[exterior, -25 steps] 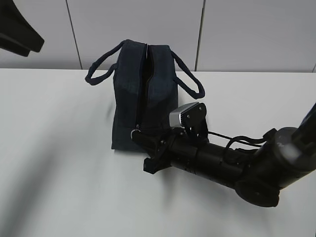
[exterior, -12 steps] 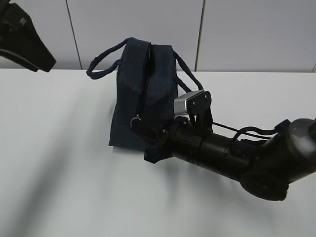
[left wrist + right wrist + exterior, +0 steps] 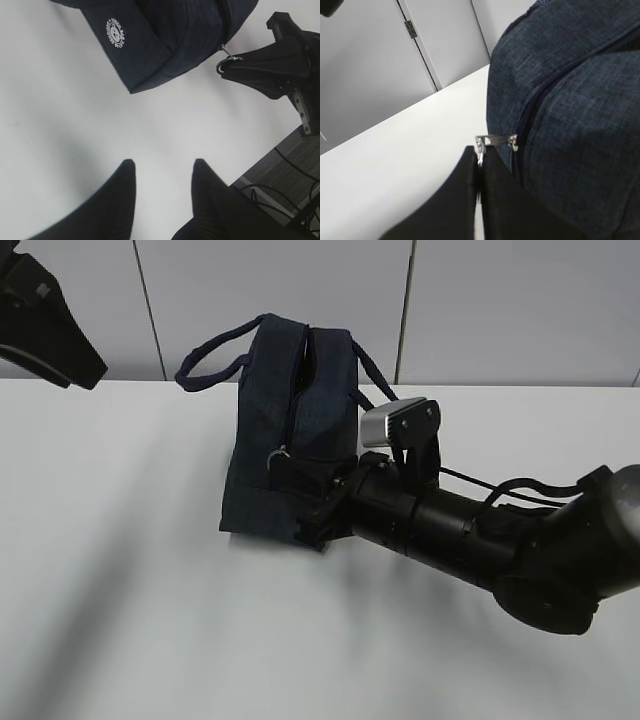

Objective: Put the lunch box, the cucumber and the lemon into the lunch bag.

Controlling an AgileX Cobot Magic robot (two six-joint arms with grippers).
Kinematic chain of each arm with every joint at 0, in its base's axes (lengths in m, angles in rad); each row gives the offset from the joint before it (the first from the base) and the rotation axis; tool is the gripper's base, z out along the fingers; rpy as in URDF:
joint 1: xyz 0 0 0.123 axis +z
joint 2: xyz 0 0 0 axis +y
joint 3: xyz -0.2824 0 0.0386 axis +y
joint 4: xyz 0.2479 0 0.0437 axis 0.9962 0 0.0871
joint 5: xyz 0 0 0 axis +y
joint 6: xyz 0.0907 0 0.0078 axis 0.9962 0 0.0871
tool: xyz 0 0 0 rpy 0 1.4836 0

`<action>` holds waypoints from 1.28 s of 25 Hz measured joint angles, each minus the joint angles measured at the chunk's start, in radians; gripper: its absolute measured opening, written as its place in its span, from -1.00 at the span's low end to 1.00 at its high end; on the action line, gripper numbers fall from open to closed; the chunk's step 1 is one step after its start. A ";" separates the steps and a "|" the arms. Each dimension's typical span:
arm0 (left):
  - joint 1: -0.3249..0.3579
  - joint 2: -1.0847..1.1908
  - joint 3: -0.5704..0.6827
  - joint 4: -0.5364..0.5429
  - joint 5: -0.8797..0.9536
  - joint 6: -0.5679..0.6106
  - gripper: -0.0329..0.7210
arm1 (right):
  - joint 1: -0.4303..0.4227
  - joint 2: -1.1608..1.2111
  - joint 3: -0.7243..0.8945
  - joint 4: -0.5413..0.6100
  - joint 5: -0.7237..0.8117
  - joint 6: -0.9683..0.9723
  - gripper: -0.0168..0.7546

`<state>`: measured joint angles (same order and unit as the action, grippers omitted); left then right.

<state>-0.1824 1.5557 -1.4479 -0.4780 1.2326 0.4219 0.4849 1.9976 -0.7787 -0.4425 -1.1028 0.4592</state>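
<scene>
Right tool [image 3: 479, 167] pinching the silver ring pull [image 3: 480, 150] on the lunch bag [image 3: 290, 430].
Left tool [image 3: 162, 175] hangs spread above the worktop [image 3: 130, 570].

lunch bag [image 3: 570, 100]: partly hidden by right gripper | bag interior: hidden | left arm [image 3: 45, 315]: mostly off-frame

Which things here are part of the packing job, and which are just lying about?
In use: lunch bag, silver ring pull pinched in the right gripper, left gripper open above the table.
Lying about: nothing. Lunch box, cucumber and lemon are not in view.
</scene>
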 joint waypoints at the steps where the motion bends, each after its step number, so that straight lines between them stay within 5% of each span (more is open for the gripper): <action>1: 0.000 0.000 0.000 0.000 0.000 0.000 -0.24 | 0.000 -0.004 0.002 0.002 0.002 0.000 -0.96; 20: -0.182 0.153 0.000 0.043 -0.048 -0.010 -0.03 | 0.000 -0.139 0.002 0.046 0.207 0.013 -0.96; 32: -0.247 0.246 0.087 0.048 -0.327 -0.012 -0.03 | 0.000 -0.141 0.000 0.031 0.315 0.059 -0.96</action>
<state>-0.4293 1.8015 -1.3608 -0.4296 0.9053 0.4099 0.4849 1.8570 -0.7790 -0.4110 -0.7876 0.5178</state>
